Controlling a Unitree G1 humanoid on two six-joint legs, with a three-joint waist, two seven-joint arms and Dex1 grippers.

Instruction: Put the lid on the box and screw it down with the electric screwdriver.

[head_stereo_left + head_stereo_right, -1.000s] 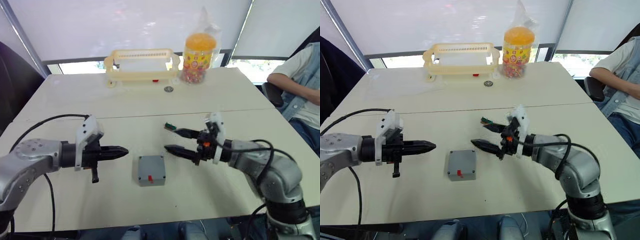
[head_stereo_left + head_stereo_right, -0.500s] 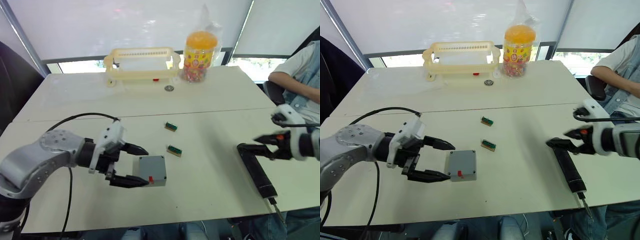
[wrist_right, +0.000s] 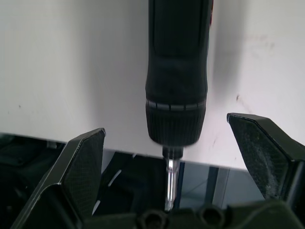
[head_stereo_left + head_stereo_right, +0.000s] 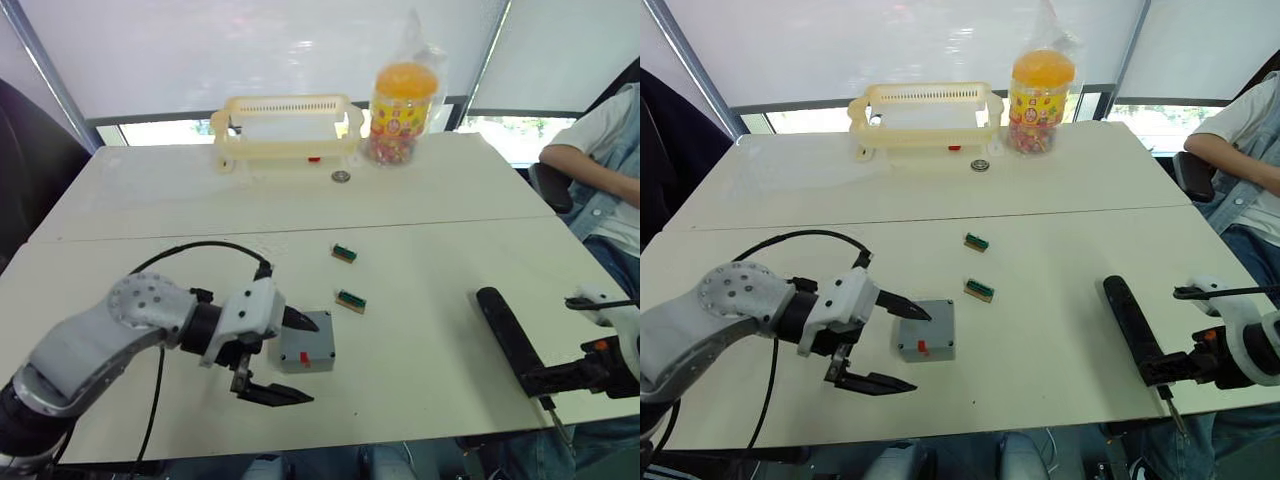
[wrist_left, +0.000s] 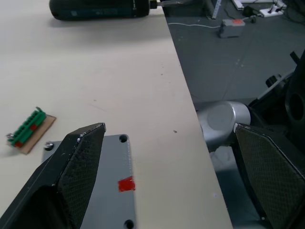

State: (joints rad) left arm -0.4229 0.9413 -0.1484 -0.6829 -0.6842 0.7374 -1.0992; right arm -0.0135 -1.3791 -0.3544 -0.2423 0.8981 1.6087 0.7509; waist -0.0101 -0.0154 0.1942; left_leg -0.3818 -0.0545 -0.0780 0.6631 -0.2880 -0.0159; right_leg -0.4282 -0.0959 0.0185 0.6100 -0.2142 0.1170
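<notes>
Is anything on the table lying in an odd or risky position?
Yes. The electric screwdriver lies at the table's near edge with its metal bit poking out past the edge, over the floor. The open right claw straddles that end without gripping it. The box sits flat, nothing spilled.

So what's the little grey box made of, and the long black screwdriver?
The box looks like matte grey plastic: dull, even colour, moulded screw holes at its corners, no shine. The electric screwdriver seems to be black plastic or rubbery grip, slightly glossy, with a thin shiny metal bit at its tip.
</notes>
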